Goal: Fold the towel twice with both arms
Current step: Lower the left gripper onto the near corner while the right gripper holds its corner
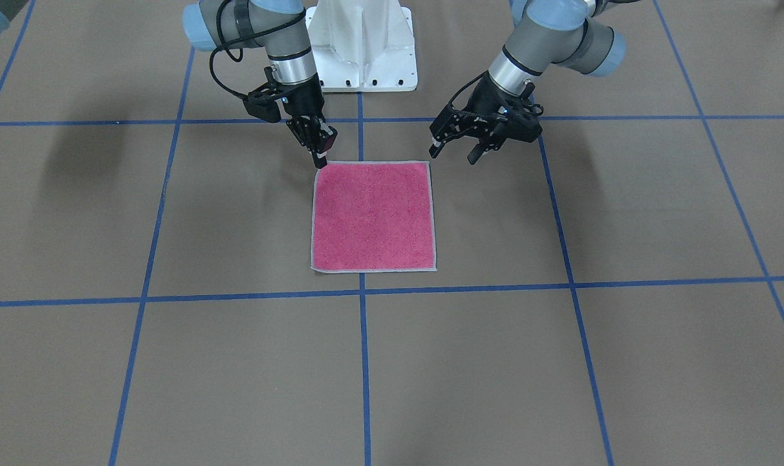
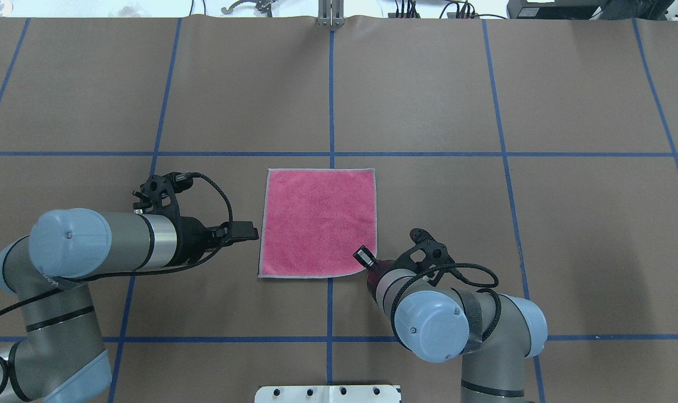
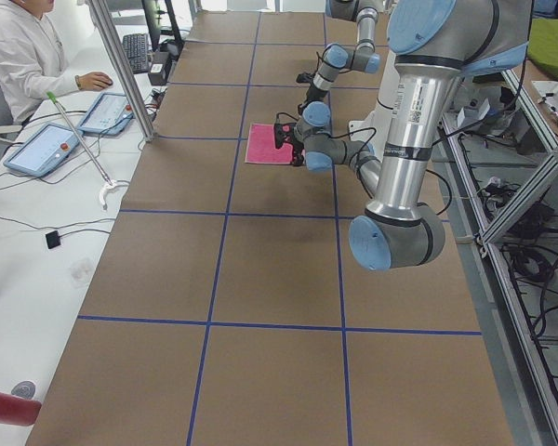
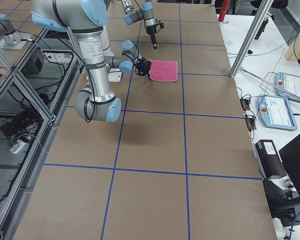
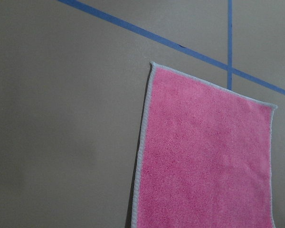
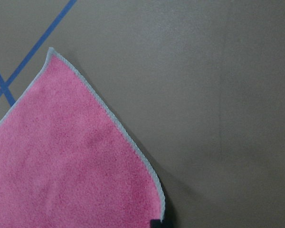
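On the left arm (image 3: 400,177) sits an illegible label (image 3: 412,104)

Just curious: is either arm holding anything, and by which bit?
The right gripper seems to pinch the towel by its robot-side right corner; the left gripper, jaws open, holds nothing.

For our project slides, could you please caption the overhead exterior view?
Unfolded pink towel; the right gripper pinches one robot-side corner while the open left gripper hovers beside the other.
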Controlling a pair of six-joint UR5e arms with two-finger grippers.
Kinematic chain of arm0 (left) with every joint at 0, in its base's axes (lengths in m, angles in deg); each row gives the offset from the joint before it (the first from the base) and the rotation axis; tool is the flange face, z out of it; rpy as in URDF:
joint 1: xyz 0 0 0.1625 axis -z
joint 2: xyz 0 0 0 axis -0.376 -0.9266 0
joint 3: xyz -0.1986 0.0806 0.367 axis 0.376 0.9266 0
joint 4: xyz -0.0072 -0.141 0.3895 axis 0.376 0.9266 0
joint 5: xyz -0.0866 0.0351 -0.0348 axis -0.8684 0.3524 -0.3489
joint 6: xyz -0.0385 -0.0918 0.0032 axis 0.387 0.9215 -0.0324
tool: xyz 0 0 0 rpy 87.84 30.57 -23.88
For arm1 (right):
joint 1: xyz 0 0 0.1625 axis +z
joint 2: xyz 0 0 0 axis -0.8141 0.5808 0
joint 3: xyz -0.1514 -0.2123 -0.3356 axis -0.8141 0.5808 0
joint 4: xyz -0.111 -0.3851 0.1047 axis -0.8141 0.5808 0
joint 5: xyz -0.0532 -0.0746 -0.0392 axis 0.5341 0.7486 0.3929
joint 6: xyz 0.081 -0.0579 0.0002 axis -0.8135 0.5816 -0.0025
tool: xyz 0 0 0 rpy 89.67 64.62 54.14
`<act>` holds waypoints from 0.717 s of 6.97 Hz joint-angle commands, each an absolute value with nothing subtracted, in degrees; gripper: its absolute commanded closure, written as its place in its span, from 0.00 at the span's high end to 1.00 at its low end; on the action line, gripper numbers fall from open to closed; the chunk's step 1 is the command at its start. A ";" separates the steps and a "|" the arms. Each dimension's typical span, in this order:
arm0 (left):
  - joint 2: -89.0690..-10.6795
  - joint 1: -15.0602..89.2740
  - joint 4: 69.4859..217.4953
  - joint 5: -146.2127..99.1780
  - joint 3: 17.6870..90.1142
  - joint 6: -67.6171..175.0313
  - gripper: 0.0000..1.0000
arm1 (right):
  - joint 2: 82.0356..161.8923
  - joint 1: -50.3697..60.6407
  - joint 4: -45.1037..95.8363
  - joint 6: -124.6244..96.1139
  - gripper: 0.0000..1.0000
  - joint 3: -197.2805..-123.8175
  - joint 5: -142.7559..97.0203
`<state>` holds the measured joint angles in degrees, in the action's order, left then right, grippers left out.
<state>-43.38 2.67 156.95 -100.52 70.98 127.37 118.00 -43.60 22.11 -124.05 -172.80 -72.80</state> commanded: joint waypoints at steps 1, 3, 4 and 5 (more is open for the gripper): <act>-44.51 0.16 156.85 -100.42 69.55 127.39 1.00 | 117.99 -43.42 22.10 -124.05 0.00 -172.85 -72.18; -46.53 -0.90 156.94 -97.81 67.62 128.79 0.94 | 117.99 -43.51 22.10 -124.05 0.00 -172.76 -71.39; -47.67 -1.08 156.94 -97.70 65.87 128.97 0.85 | 117.99 -43.51 22.10 -124.05 0.00 -172.76 -71.39; -48.99 -1.17 156.94 -97.61 64.37 128.98 0.82 | 117.90 -43.60 22.01 -124.05 0.00 -172.76 -71.39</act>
